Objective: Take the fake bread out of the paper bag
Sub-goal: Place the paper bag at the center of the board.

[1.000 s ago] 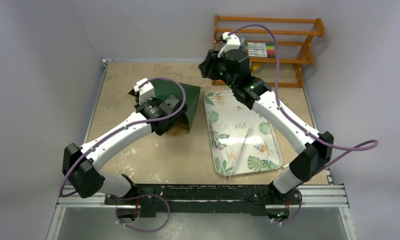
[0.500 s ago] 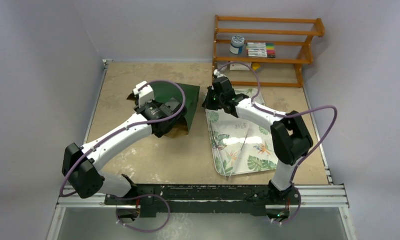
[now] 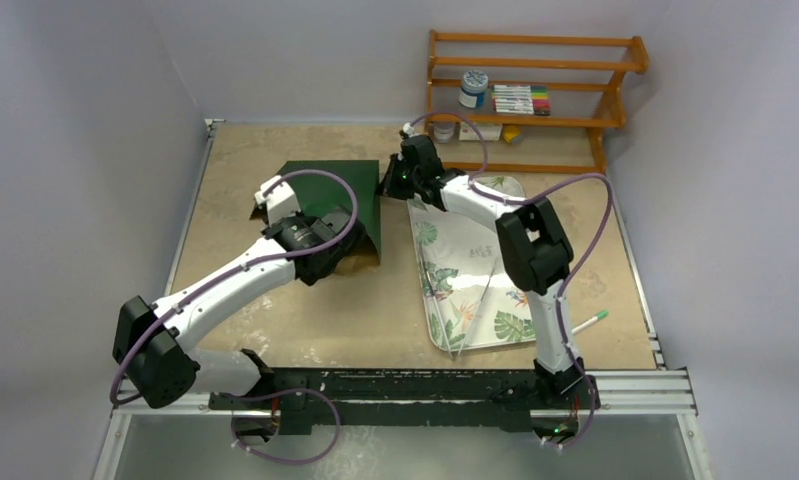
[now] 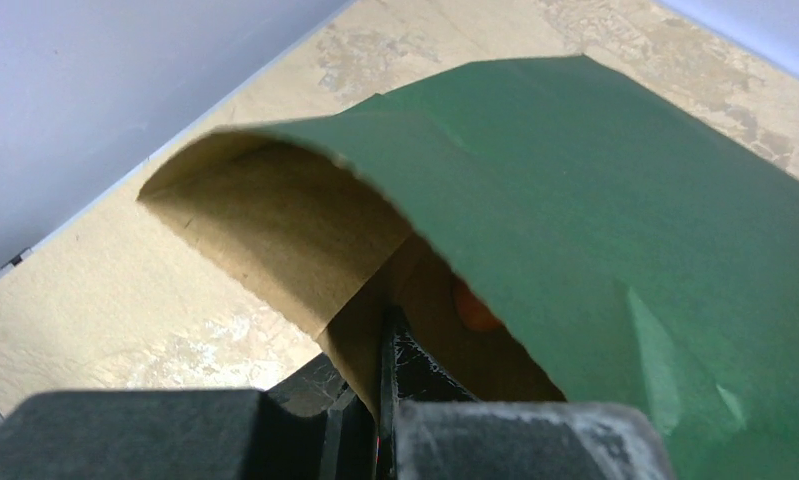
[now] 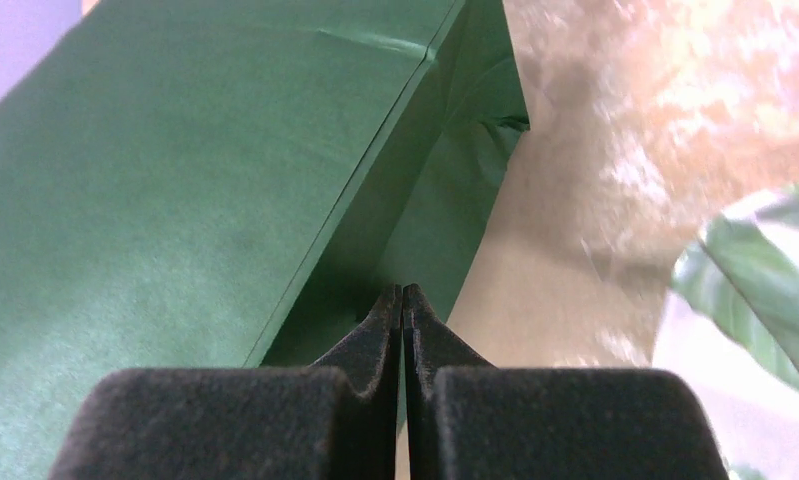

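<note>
Tearing looks the risk: left claw (image 4: 385, 350) clamped on the mouth rim of the paper bag (image 3: 335, 190), right claw (image 5: 403, 300) pinched together at its far corner, so a hard tilt may rip paper or send the fake bread (image 4: 472, 308), orange inside, tumbling off the counter (image 3: 275, 310).

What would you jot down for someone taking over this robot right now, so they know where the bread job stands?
Grippers: the left gripper is shut and seems to pinch the lower lip of the paper bag at its mouth. The right gripper is shut, tips at the bag's far right corner; whether paper is caught between them cannot be told.
Things: the bag is held with its mouth up off the table, left of the leaf-patterned tray. One orange piece of fake bread shows inside the mouth; any others are hidden.
Done: no bread is out.
Left: get every piece out of the bag.
</note>
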You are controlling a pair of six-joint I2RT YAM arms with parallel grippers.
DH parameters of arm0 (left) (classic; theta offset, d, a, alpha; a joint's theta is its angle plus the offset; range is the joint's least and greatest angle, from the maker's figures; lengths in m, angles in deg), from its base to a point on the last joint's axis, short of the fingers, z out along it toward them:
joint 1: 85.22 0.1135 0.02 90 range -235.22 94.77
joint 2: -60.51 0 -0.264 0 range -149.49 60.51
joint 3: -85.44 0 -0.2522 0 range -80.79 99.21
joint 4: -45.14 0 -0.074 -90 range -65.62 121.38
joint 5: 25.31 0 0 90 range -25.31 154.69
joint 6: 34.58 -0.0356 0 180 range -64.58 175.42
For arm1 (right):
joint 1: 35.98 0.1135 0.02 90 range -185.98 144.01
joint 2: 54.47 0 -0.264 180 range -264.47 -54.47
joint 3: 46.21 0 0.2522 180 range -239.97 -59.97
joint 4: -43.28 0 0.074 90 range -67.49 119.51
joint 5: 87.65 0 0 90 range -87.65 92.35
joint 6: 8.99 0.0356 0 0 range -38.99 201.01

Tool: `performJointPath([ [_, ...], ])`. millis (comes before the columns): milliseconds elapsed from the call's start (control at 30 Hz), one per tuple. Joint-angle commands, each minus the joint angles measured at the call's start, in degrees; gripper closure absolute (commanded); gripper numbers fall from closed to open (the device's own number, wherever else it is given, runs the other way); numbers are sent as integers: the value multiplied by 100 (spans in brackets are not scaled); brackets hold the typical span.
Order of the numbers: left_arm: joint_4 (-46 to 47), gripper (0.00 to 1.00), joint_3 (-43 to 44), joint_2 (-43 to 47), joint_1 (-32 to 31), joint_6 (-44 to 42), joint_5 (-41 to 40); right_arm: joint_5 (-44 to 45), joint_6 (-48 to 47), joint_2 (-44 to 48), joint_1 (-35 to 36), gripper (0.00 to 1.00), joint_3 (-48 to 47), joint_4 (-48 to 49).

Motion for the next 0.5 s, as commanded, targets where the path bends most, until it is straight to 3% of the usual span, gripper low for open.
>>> performJointPath([
  [0, 119, 100, -169, 104, -60, 442, 109, -305, -17, -343, -29, 100, -812, 164],
  [300, 290, 100, -670, -388, -406, 1001, 452, -515, -101, -1594, -82, 100, -2320, 95],
  [467, 458, 100, -879, -683, -546, 1181, 613, -644, -85, -2009, -146, 100, -2676, 239],
])
